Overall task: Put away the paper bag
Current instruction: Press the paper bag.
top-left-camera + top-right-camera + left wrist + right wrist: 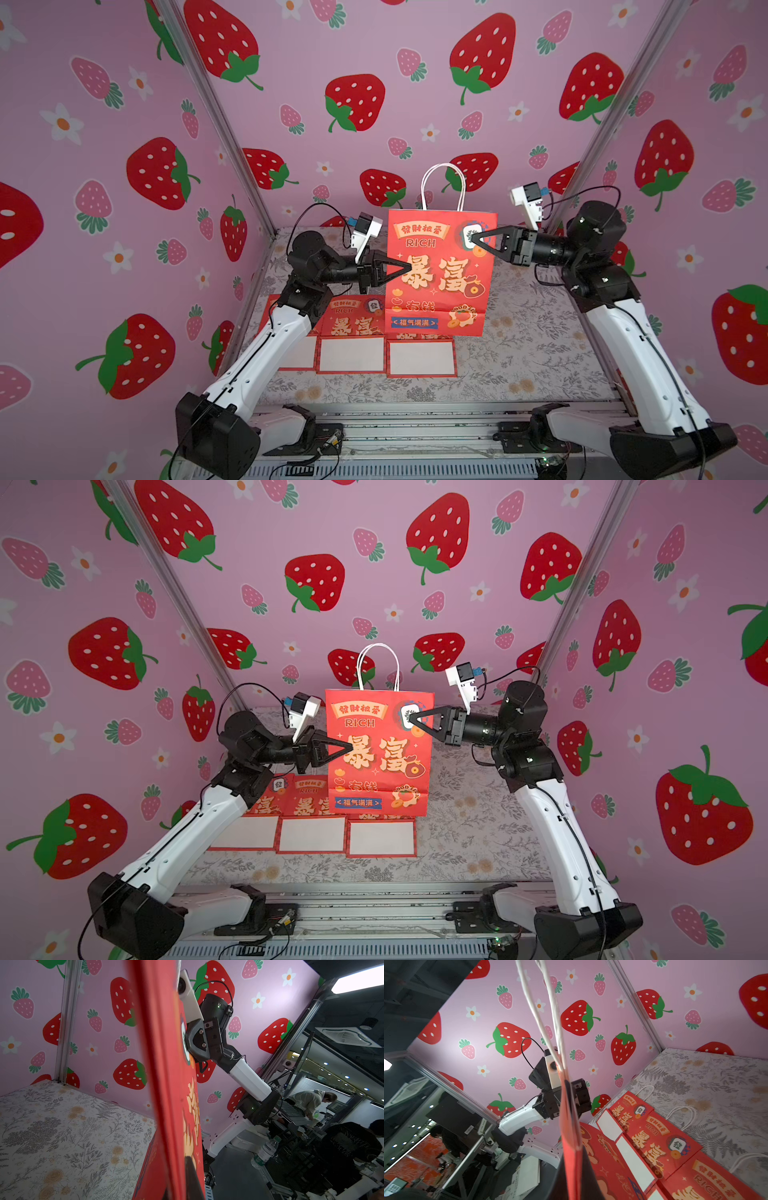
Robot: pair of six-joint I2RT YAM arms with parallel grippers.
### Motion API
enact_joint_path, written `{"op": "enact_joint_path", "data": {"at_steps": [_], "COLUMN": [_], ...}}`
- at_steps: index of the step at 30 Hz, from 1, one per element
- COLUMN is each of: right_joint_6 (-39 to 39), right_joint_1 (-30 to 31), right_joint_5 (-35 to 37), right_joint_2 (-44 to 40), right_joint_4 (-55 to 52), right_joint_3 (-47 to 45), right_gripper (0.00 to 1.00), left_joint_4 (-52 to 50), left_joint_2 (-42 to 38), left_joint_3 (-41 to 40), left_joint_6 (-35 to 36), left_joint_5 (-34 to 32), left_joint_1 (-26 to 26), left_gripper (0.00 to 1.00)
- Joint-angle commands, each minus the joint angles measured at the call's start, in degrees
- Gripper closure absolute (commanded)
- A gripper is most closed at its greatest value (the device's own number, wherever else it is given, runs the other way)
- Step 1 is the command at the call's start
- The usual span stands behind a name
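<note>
The left gripper (406, 269) has its fingers pinched fully together on the left edge of the red paper bag (440, 286), about halfway up. The right gripper (473, 237) reaches in at the bag's upper right corner, its fingers only a sliver apart with the paper edge between them; whether they grip it or merely touch it cannot be told. The bag hangs flat and upright between the two, its white twin handles (442, 185) rising above it. Three more identical bags (311, 825) lie folded in a row on the floral bench (536, 345), directly beneath and left. Bare bench stays free to the right.
</note>
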Motion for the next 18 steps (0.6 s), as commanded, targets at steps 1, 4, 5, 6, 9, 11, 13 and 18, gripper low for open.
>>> {"op": "enact_joint_path", "data": {"at_steps": [1,4,5,6,9,11,13,18], "right_joint_6": [-2.85,-4.87,-5.77,-6.68,-9.28,-8.65,-6.12,-3.37], "right_joint_1": [-0.17,-0.17,-0.18,-0.18,-0.17,-0.15,-0.15,0.08], "right_joint_5": [-0.04,0.34,0.78,1.44,3.92,3.80,2.22,0.64], "right_joint_2": [-2.12,-3.44,-4.08,-4.71,-6.94,-8.69,-9.59,-9.89], "right_joint_4": [-2.14,-4.82,-5.97,-7.24,-9.97,-8.14,-4.00,1.36], "right_joint_3": [-1.92,-3.72,-4.25,-4.72,-7.08,-9.97,-12.70,-13.55], "right_gripper": [0.76,0.53,0.44,0.37,0.22,0.16,0.15,0.17], "left_joint_4": [1.19,0.93,0.84,0.83,0.92,2.22,2.65,-1.88], "left_joint_2": [-1.39,-1.66,-1.68,-1.70,-1.68,-1.90,-2.05,-1.33], "left_joint_3": [0.89,0.87,0.88,0.83,1.00,1.03,1.13,3.88], "left_joint_6": [0.86,1.09,1.05,1.05,0.68,-0.57,-1.47,-2.17], "left_joint_5": [-0.43,-0.63,-0.67,-0.75,-0.68,-0.41,-0.28,1.08], "left_joint_1": [-0.31,-0.25,-0.19,-0.18,-0.10,-0.10,-0.26,-0.45], "left_gripper": [1.00,1.00,1.00,1.00,1.00,1.00,1.00,1.00]}}
